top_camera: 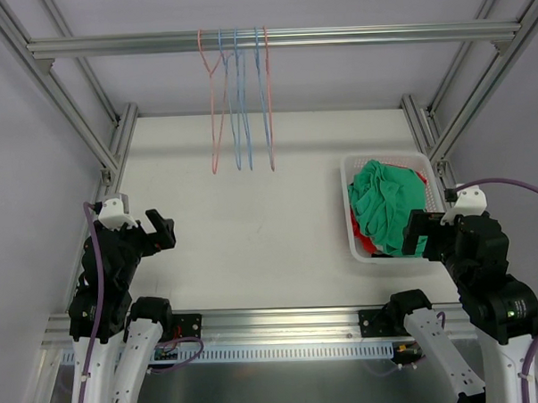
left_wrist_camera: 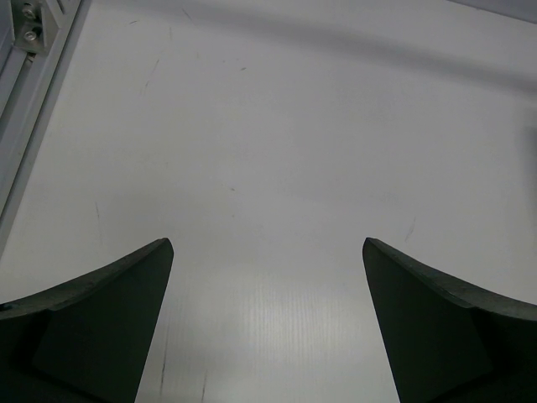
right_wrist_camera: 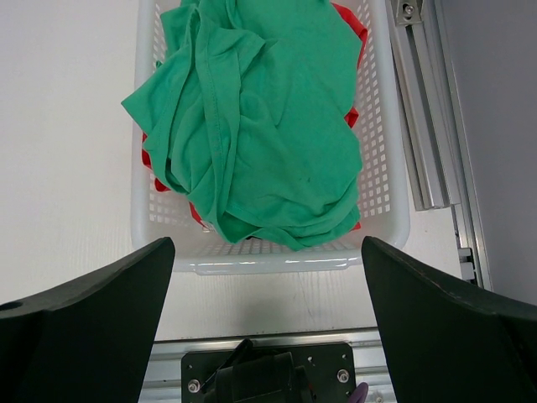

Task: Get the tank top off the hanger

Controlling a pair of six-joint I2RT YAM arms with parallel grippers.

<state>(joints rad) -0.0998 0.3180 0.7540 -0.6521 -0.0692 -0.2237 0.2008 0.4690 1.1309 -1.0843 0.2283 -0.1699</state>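
You have bare tabletop (top_camera: 252, 211) to move over from the near edge to the far edge, through the middle and along the left edge. Above the far edge, a tight cluster of wire hangers (top_camera: 238, 105) dangles from the overhead rail (top_camera: 351, 35), with open air on both sides and below. Along the right edge, toward the near right corner, a white basket (right_wrist_camera: 268, 260) heaped with green cloth (top_camera: 390, 205) blocks the way. Your right gripper (right_wrist_camera: 268, 277) hangs on its near side, fingers spread. Frame posts (top_camera: 119, 137) stand at both far corners.
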